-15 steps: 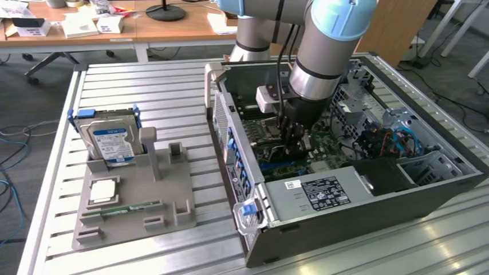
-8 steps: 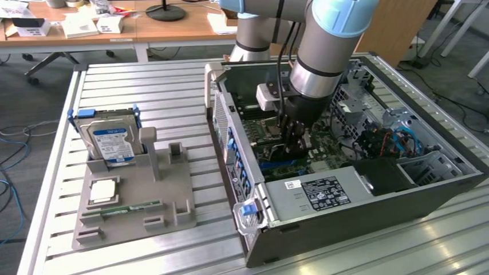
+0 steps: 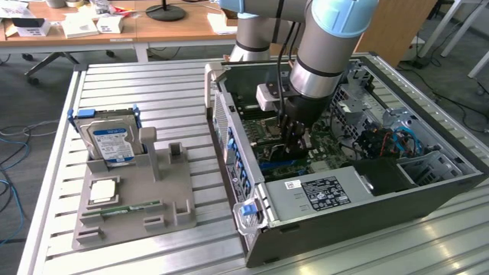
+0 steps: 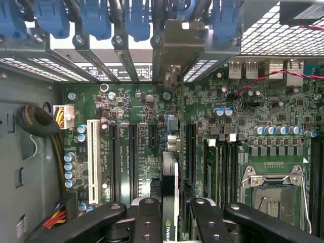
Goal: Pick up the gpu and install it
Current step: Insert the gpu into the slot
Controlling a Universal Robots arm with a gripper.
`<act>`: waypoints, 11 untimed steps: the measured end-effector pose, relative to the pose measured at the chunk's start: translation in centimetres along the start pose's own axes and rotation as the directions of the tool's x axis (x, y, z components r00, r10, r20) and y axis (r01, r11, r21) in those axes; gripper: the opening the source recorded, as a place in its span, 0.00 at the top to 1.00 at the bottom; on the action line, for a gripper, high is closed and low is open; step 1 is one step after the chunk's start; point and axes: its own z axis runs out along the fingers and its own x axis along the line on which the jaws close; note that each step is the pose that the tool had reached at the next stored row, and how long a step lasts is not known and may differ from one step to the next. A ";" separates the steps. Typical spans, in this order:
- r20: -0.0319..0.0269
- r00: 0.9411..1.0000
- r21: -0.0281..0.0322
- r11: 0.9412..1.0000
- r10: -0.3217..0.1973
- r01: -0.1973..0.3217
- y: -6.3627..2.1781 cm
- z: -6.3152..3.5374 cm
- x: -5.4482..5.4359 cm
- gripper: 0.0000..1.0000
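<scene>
In the case [image 3: 428, 192], centre of the exterior frame: my tool [image 3: 294, 140], low over the board [image 4: 136, 101].
Tool: clamped narrowly on the gpu [image 4: 169, 177].
Gpu: edge-on among the slots [image 4: 132, 157].
Progress: pickup done, I judge; seating I can't confirm.

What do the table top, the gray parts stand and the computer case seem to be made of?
Table top: likely aluminium, pale ribbed slats with a dull sheen. Parts stand: probably plastic, flat matte gray, blocky moulded-looking shapes. Computer case: seemingly sheet metal, dark-painted outer wall, thin folded edges.
</scene>
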 end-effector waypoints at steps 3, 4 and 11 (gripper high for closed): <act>0.000 1.000 0.003 1.000 -0.001 0.001 0.00 0.07 0.0 0.73; 0.000 1.000 0.003 1.000 -0.001 0.001 0.00 0.08 0.0 0.73; 0.000 1.000 0.005 1.000 -0.002 0.002 0.04 0.19 0.0 0.73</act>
